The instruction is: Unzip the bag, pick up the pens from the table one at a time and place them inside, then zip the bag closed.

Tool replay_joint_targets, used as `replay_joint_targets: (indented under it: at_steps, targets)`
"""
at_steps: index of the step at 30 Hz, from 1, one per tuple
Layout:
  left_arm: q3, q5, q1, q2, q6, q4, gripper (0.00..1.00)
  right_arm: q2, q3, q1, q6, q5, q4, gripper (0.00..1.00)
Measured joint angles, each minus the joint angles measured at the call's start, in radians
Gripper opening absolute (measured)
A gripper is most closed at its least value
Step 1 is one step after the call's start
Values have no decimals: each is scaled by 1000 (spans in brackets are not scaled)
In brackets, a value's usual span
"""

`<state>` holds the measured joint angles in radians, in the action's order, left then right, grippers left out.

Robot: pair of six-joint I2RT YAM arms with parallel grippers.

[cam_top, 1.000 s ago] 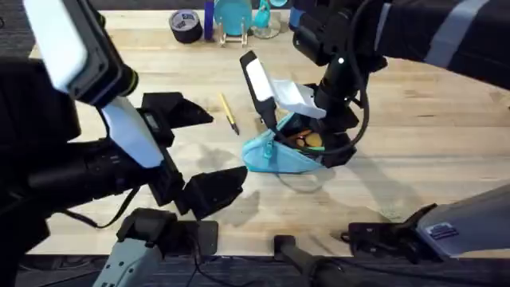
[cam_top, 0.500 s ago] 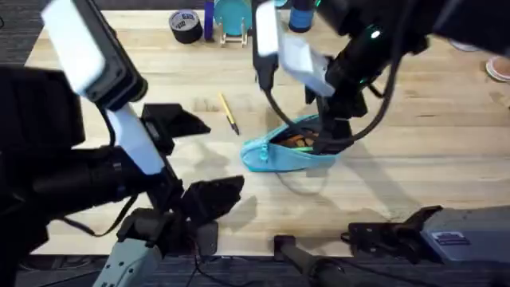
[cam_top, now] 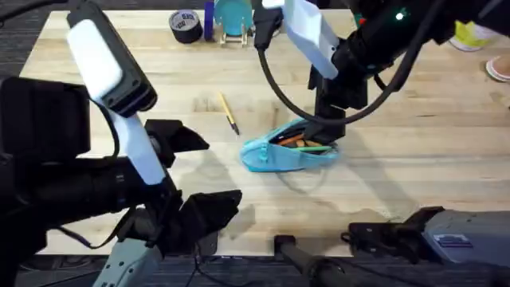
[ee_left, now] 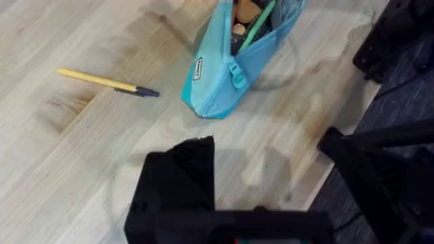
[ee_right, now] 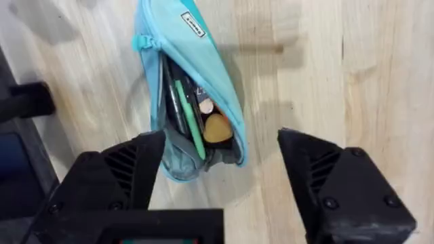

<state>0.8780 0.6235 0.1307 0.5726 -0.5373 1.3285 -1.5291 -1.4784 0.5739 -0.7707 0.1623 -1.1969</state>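
Note:
The light-blue bag (cam_top: pixel 279 155) lies unzipped on the table (cam_top: pixel 414 119). Its mouth gapes, and a light green pen (ee_right: pixel 190 122) and some orange items lie inside. In the left wrist view the bag (ee_left: pixel 227 68) shows the same green pen (ee_left: pixel 259 27) poking from its opening. A yellow-tan pen (cam_top: pixel 229 113) with a dark tip rests on the wood left of the bag, also seen as a pen (ee_left: pixel 108 83) in the left wrist view. My right gripper (ee_right: pixel 224 173) hovers open just above the bag's mouth, holding nothing. My left gripper (cam_top: pixel 195 171) stands open near the front left, apart from both.
A roll of dark tape (cam_top: pixel 185 24) and blue objects (cam_top: pixel 233 17) stand at the table's back edge. Black stands and arm bases line the front edge. Bare wood lies to the right of the bag.
My right gripper has risen from down at the bag's opening to above it, empty. The bag has settled flatter. The left arm has shifted slightly.

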Motion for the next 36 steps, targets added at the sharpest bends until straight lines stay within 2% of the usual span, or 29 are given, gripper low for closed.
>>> replay_joint_targets:
  at_steps: [6,15,22,25,28,30,33,36]
  targets:
    - [0,0,0,0,0,-6,995,0,0,0,12,2,0,997]
    - [0,0,0,0,0,-253,995,0,0,0,16,2,0,997]
    - [0,-10,0,0,0,-317,994,0,0,0,16,2,0,998]
    - [0,-38,0,1,13,-334,993,0,0,0,16,2,0,998]
    - [0,-109,0,17,88,-361,993,0,0,0,16,2,1,998]
    - [0,-169,0,50,163,-377,993,0,0,0,18,-4,13,998]
    - [1,-244,0,146,288,-427,993,0,0,0,43,-26,32,998]
    - [2,-283,0,267,387,-468,993,0,0,0,76,-44,34,998]
